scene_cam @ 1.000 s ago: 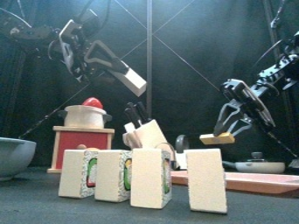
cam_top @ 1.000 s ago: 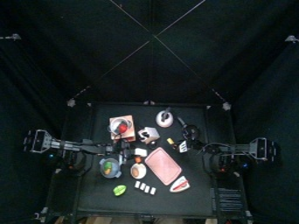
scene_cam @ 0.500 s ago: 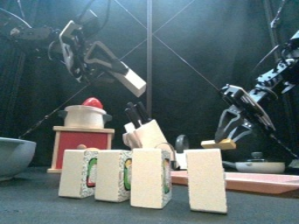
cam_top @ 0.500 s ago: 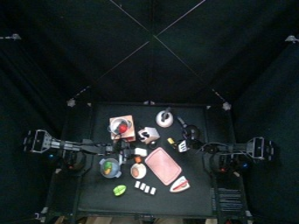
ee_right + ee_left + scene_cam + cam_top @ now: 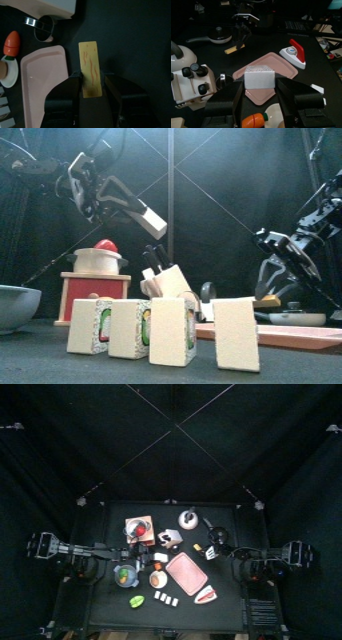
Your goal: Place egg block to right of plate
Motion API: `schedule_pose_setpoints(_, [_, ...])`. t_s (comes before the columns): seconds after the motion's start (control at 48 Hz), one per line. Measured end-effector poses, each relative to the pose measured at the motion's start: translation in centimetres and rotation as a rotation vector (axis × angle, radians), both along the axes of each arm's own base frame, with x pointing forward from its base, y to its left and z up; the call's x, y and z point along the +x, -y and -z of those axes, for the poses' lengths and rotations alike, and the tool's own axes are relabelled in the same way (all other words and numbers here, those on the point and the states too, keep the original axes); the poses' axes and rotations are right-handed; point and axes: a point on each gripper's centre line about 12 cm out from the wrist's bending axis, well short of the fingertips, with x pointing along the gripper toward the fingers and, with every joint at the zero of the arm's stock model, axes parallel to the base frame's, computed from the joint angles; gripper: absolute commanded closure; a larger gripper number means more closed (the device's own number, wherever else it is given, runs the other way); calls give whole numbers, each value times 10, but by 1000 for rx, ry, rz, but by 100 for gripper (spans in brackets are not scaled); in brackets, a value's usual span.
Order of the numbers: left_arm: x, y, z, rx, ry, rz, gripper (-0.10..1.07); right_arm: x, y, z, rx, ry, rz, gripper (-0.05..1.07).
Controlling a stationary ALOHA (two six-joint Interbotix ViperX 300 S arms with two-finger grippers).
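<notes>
While you look down from the top, the plate [image 5: 186, 572] lies right of the table's middle, between the two arms. From the front, your left gripper [image 5: 140, 216] hangs high at the left, clamped on a white block [image 5: 154, 223], above the grey bowl [image 5: 16, 306], whose inside is hidden. Its wrist camera shows the block with the plate behind it. On the right wrist camera, your right gripper [image 5: 92, 80] pinches a yellow plank [image 5: 90, 57] beside the plate.

- Both arms [image 5: 80, 552] are black, built of jointed tubular segments with blocky motor housings.
- Each gripper [image 5: 90, 92] ends in two broad, flat black jaws with matte faces.
- Thin black cables [image 5: 27, 163] loop along the left arm.
</notes>
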Motion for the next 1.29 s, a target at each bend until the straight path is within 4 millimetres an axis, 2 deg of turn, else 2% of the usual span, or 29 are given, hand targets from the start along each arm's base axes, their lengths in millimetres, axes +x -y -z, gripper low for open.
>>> schedule_pose_setpoints(0.479, [0,0,0,0,0,-2,43,-17,4,13,13,-44,37,30])
schedule_pose_setpoints(0.729, [-1,-1,1,0,-3,-5,43,-18,6,14,5,-48,46,22])
schedule_pose_setpoints(1.292, [-1,-2,2,0,-5,-8,43,-19,6,16,-4,-59,32,21])
